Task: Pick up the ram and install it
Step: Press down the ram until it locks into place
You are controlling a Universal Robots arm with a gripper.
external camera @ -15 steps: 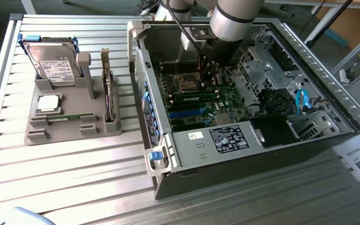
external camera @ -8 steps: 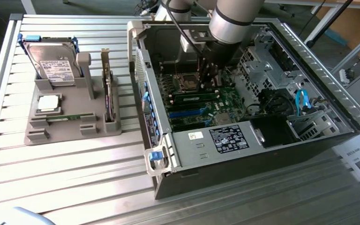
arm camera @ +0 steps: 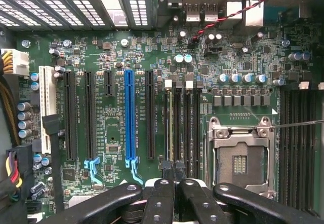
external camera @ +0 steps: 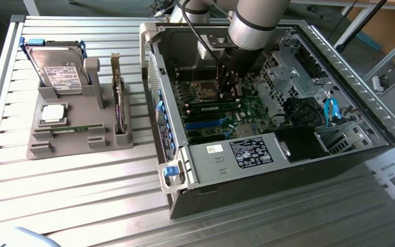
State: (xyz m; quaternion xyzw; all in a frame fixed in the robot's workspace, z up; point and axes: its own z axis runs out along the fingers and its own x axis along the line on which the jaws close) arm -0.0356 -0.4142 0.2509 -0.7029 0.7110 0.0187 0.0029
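Hovering inside the open computer case [external camera: 183,170], gripper [arm camera: 173,172] closed and empty above the motherboard [arm camera: 116,82], one ram stick [external camera: 215,108] seated in its slot.

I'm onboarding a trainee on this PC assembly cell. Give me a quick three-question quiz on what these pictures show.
1. True or false: the gripper is shut above the motherboard.
2. What stands upright in the grey holder beside the case? A hard drive; B keyboard; C screwdriver.
3. Fill in: between black expansion slots sits one long ____ slot.
Key: 1 true; 2 A; 3 blue.
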